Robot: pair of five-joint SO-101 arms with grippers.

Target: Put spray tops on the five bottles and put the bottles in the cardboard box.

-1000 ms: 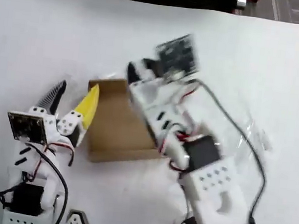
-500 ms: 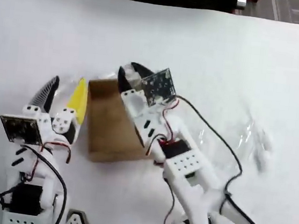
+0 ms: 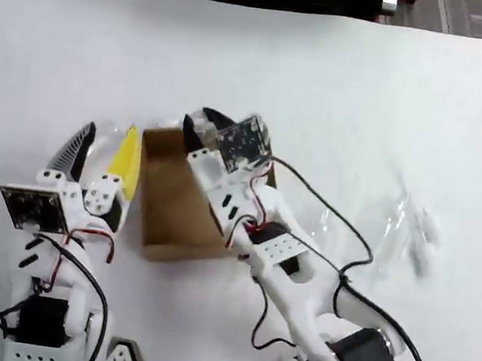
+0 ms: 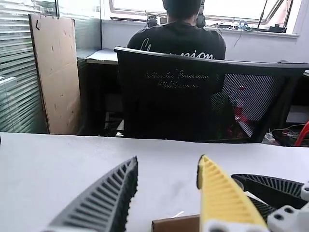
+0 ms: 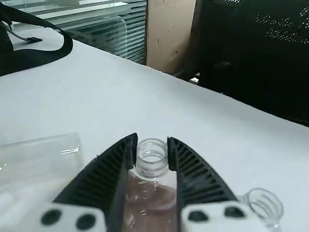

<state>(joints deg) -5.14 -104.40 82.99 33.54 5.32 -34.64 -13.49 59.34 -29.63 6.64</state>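
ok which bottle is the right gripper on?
The bottle whose neck sits between the fingers of the right gripper; the other bottle sits free beside it.

The left arm [image 3: 45, 298] is sitting at 8 o'clock in the high view, with its wrist pointing toward 1 o'clock. The left gripper [image 3: 105, 149] is gaping wide, its grey finger [image 4: 104, 200] and yellow finger [image 4: 219, 198] standing well apart. The right arm [image 3: 299, 283] is stretching from 5 o'clock toward 11 o'clock. The right gripper [image 5: 151, 141] is pinching the neck of a bottle [image 5: 152, 159] between its black fingers [image 5: 108, 179].
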